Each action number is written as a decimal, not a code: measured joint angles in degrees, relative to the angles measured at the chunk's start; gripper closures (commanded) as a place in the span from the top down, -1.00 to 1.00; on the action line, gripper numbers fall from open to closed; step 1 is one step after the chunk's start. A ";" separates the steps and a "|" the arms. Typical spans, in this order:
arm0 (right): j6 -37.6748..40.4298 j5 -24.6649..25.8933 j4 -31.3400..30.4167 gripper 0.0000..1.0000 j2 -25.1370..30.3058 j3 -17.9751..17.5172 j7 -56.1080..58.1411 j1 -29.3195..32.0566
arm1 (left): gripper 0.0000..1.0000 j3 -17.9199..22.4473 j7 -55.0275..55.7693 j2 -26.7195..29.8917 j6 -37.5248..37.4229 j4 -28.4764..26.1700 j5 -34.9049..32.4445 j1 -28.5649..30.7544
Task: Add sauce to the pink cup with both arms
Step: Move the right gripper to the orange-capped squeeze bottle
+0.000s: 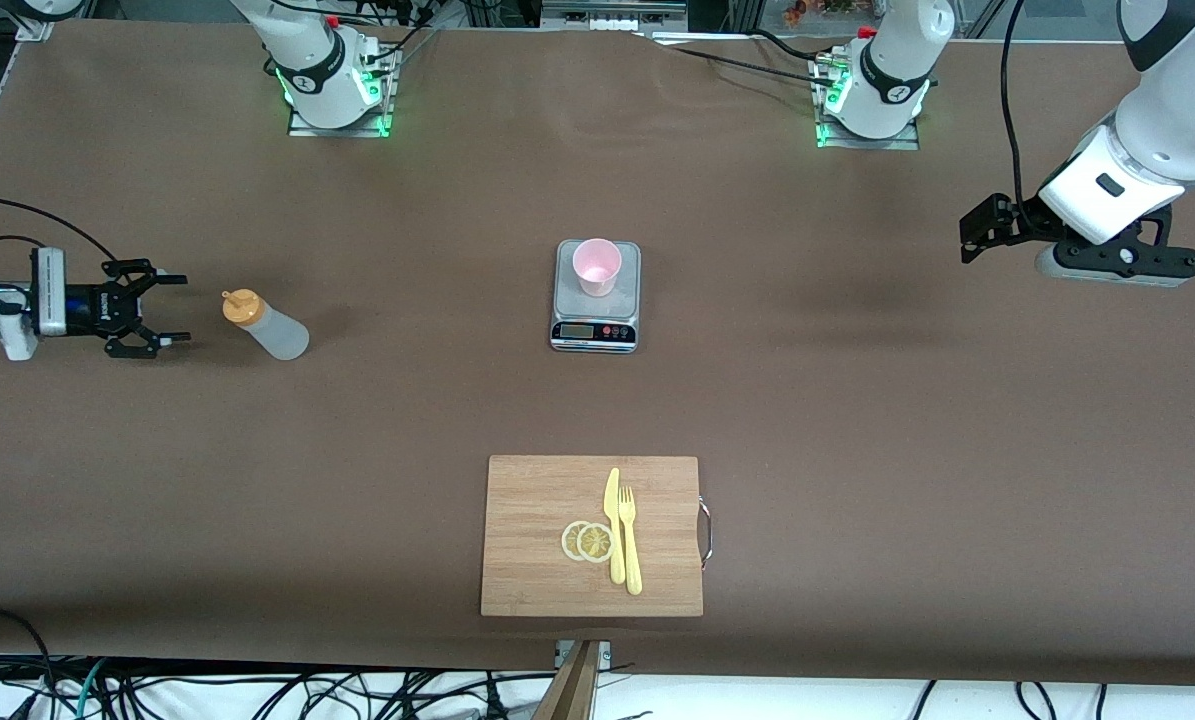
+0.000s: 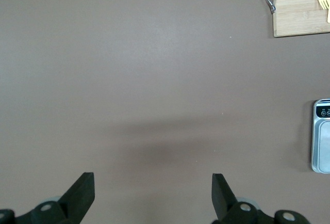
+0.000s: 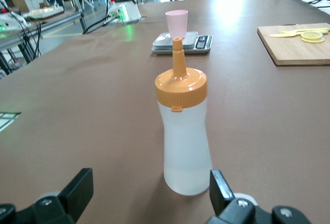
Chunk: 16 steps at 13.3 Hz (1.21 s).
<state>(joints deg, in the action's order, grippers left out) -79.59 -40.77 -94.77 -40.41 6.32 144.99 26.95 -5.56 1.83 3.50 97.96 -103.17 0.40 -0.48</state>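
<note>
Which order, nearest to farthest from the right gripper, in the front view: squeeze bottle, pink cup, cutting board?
From the open right gripper, low at the right arm's end of the table:
1. Squeeze bottle, upright right beside it.
2. Pink cup, on the scale at mid-table.
3. Cutting board, nearest the front camera.

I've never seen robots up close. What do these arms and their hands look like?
Two white, rounded, jointed arms with black rings at the joints and trailing black cables, on bases lit green. The right gripper is black with two angular fingers behind a white block. The left gripper is black too, under a white wrist.
</note>
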 measured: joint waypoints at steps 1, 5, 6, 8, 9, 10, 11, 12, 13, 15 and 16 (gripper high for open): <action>0.04 -0.76 -0.85 1.00 -0.14 -0.22 0.00 -0.03 | 1.00 0.00 0.00 -0.03 -0.02 0.01 0.00 0.06; -0.04 -1.88 -2.27 1.00 -0.46 -1.56 0.03 -0.24 | 1.00 0.00 0.00 -0.07 -0.03 0.06 0.00 0.21; -0.04 -2.25 -2.27 1.00 -0.46 -1.72 0.11 -0.36 | 1.00 0.00 0.00 -0.07 -0.03 0.07 0.00 0.22; 0.04 -3.07 -2.32 1.00 -0.47 -1.83 0.82 -0.90 | 1.00 0.00 0.00 -0.07 -0.03 0.09 0.00 0.22; 0.06 -3.58 -2.51 1.00 -0.48 -1.84 1.05 -1.29 | 1.00 0.00 0.00 -0.07 -0.04 0.09 0.00 0.22; 0.07 -3.84 -2.82 1.00 -0.51 -1.85 1.23 -1.66 | 1.00 -0.01 0.00 -0.07 -0.05 0.09 0.00 0.22; 0.07 -3.95 -3.27 1.00 -0.53 -1.88 1.37 -2.00 | 1.00 -0.01 0.00 -0.07 -0.05 0.09 0.00 0.22; 0.07 -3.97 -3.75 1.00 -0.54 -1.88 1.49 -2.30 | 1.00 -0.01 0.00 -0.07 -0.06 0.09 0.00 0.24; 0.07 -3.97 -4.14 1.00 -0.55 -1.88 1.63 -2.52 | 1.00 -0.01 0.00 -0.07 -0.07 0.10 0.00 0.24; 0.07 -3.97 -4.41 1.00 -0.55 -1.90 1.79 -2.93 | 1.00 -0.01 0.00 -0.07 -0.07 0.10 0.00 0.24; 0.07 -4.00 -4.41 1.00 -0.55 -1.90 1.80 -3.19 | 1.00 -0.01 0.00 -0.07 -0.07 0.10 0.00 0.24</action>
<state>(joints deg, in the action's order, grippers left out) -79.52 -44.77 -99.18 -40.96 4.41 146.79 23.76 -5.58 1.83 3.43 97.89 -103.07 0.40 -0.24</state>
